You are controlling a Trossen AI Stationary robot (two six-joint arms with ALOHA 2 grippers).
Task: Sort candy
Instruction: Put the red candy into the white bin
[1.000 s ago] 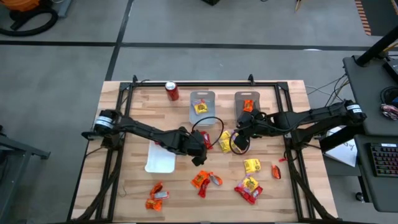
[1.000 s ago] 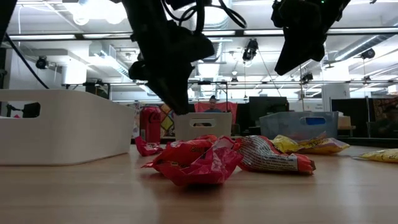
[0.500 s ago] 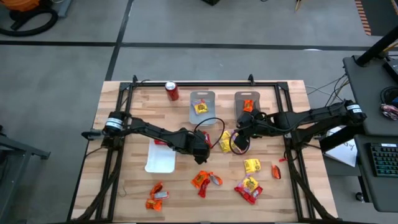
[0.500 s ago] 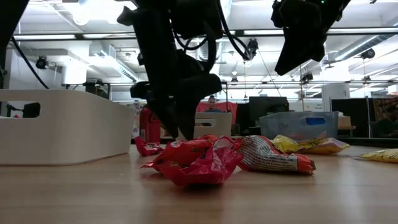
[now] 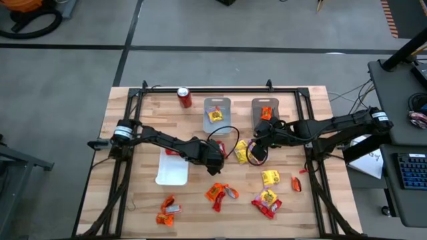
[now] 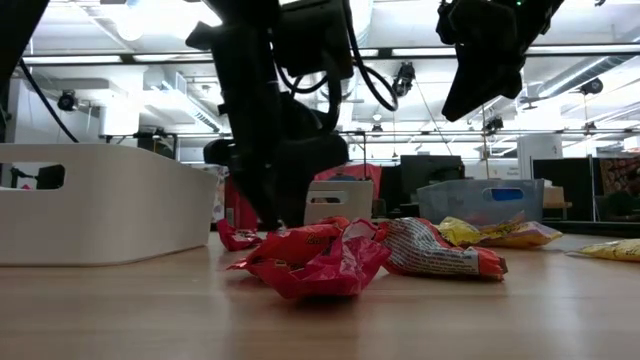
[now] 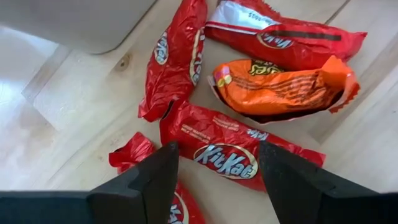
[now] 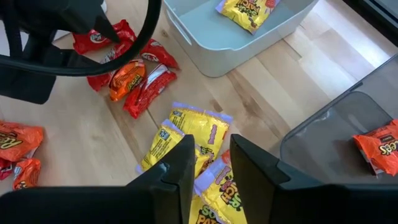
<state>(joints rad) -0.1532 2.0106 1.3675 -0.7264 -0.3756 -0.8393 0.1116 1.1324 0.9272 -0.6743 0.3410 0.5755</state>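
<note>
The left gripper (image 7: 214,177) hung with jaws spread over a red candy packet (image 7: 239,146) at the table's centre, 3 o'clock of the white tray (image 5: 172,170); light, crinkly, slippery, probably best pinched mid-body.

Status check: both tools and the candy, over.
Left tool open over red KitKat packet. Right tool empty above yellow packets. Orange packet crowds the KitKat.
</note>
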